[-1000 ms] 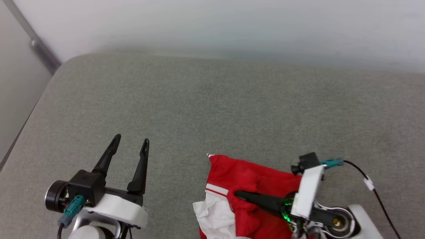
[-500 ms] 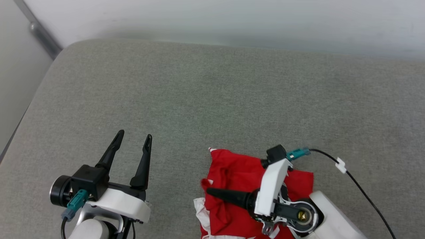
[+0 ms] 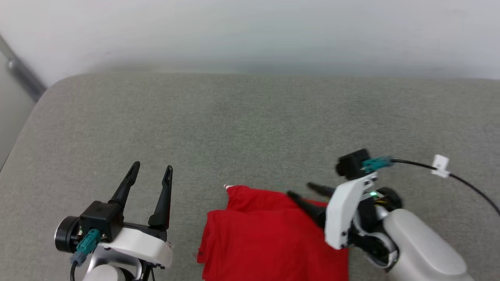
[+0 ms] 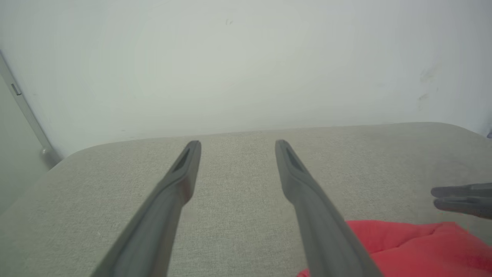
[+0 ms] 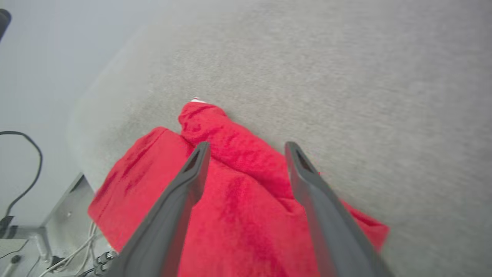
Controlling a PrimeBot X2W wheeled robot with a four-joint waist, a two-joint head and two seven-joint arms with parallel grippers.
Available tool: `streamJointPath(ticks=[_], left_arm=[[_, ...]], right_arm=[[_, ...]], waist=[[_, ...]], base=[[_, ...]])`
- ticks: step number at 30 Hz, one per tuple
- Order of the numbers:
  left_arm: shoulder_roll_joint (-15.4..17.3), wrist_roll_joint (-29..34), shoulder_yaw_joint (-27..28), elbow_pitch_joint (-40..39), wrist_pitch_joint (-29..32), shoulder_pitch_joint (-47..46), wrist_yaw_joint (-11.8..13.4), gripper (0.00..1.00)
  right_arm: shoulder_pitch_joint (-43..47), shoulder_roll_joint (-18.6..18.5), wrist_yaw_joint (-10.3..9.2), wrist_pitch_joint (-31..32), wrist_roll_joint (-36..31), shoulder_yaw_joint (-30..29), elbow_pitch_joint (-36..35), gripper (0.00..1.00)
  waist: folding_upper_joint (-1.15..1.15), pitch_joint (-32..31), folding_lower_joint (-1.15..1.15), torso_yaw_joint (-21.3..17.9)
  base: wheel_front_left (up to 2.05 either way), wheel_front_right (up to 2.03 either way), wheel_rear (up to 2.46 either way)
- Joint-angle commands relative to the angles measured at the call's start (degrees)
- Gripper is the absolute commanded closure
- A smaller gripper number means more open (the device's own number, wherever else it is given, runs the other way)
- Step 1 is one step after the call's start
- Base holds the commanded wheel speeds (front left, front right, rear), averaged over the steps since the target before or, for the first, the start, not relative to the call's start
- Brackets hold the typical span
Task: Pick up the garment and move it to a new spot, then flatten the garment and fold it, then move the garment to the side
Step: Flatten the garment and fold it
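The garment (image 3: 269, 234) lies red and rumpled at the near edge of the grey cushion (image 3: 250, 117), running off the bottom of the head view. The right gripper (image 3: 299, 189) hangs over its far right corner, fingers spread wide and holding nothing (the wrist view shows cloth beneath both fingers, none pinched). The left gripper (image 3: 151, 168) hovers well to the garment's left above bare cushion, likewise spread wide and empty. A pale wall (image 3: 250, 31) stands behind.
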Motion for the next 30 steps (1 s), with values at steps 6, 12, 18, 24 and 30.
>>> streamJointPath(ticks=[6, 12, 18, 24, 30], left_arm=[[0.2, -1.0, 1.2, 0.5, -0.3, 1.8, 0.7, 0.0], [-0.1, -1.5, 2.5, 1.3, -0.4, 3.3, 1.5, 0.0], [-0.2, -1.8, 4.0, 1.4, -0.6, 4.9, 1.9, 0.0], [0.2, -0.4, 4.5, 1.4, -0.7, 7.0, 3.1, 0.0], [-0.2, -0.2, 4.7, 1.8, -0.7, 9.6, 4.1, 0.0]], right_arm=[[4.1, -3.3, -0.03, -8.8, -15.3, -13.6, 3.2, 0.0], [10.1, -1.6, -0.03, -18.2, -29.5, -29.9, -2.0, 0.0], [16.2, 2.9, -0.03, -23.0, -37.1, -36.9, -11.5, 0.0], [23.5, 6.7, -0.03, -21.1, -40.8, -38.8, -21.4, 0.0], [30.1, 8.6, -0.03, -18.4, -40.7, -38.2, -27.9, 0.0]], waist=[[0.0, -1.9, 0.0, -2.9], [0.0, -3.2, 0.0, -4.5], [0.0, -4.6, 0.0, -5.8], [0.0, -6.4, 0.0, -6.8], [0.0, -7.9, 0.0, -7.3]], base=[[0.0, 0.0, 0.0], [0.0, 0.0, 0.0], [0.0, 0.0, 0.0], [0.0, 0.0, 0.0], [0.0, 0.0, 0.0]])
